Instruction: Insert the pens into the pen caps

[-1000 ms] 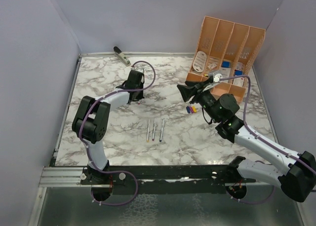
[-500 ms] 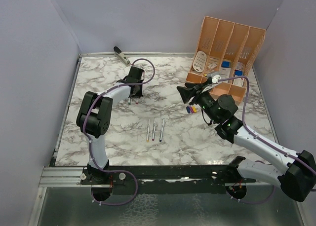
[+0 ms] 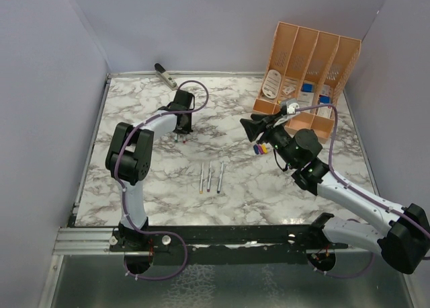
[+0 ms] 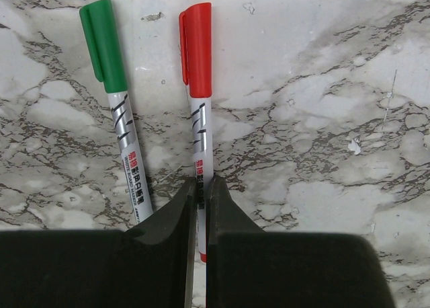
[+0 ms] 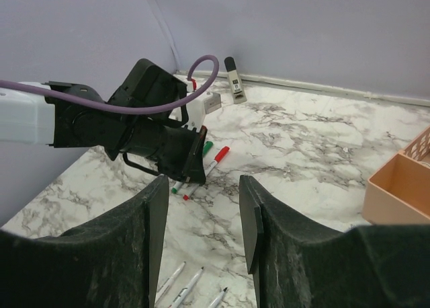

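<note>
Two pens are capped. The red-capped silvery marker pen [image 4: 201, 130] lies flat on the white marble bench [image 3: 134, 106], its tail just under the closed fingers of your left tool [image 4: 201, 182]. The green-capped silvery marker pen [image 4: 123, 130] lies just left of it, probably so finished pens stay together. Your right tool [image 5: 201, 187] hangs spread and empty. Three bare silvery pens [image 3: 211, 178] lie ahead of it, and the small coloured plastic caps [image 3: 259, 148] lie beneath it. Behind it, the orange plastic desk organiser [image 3: 306, 59] holds small white and blue items, no pens.
</note>
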Robot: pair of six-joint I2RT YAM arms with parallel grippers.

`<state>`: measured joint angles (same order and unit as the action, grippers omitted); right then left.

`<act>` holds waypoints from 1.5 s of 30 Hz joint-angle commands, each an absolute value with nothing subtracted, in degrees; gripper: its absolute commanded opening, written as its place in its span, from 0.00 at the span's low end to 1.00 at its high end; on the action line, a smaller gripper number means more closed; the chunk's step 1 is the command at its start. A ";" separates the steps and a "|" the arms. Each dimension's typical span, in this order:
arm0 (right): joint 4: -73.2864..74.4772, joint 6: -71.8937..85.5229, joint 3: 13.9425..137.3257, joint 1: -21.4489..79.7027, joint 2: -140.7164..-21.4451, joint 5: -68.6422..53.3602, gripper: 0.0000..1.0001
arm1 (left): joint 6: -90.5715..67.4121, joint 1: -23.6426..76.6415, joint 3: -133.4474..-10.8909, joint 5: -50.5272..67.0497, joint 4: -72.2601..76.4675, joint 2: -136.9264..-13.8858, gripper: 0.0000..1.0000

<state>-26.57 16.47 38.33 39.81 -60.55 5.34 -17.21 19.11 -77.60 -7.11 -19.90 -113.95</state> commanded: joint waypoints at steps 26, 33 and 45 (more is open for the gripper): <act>-25.26 20.17 37.33 40.17 -59.78 15.19 0.43 | -17.88 18.87 -81.30 -6.39 -21.54 -108.87 0.40; -15.84 18.96 42.85 40.00 -66.07 18.11 0.33 | -16.50 20.20 -78.31 -6.94 -21.36 -101.44 0.57; -8.57 28.96 44.46 22.08 -72.71 2.72 0.31 | -17.29 24.20 -58.32 -1.34 -17.93 -84.33 0.80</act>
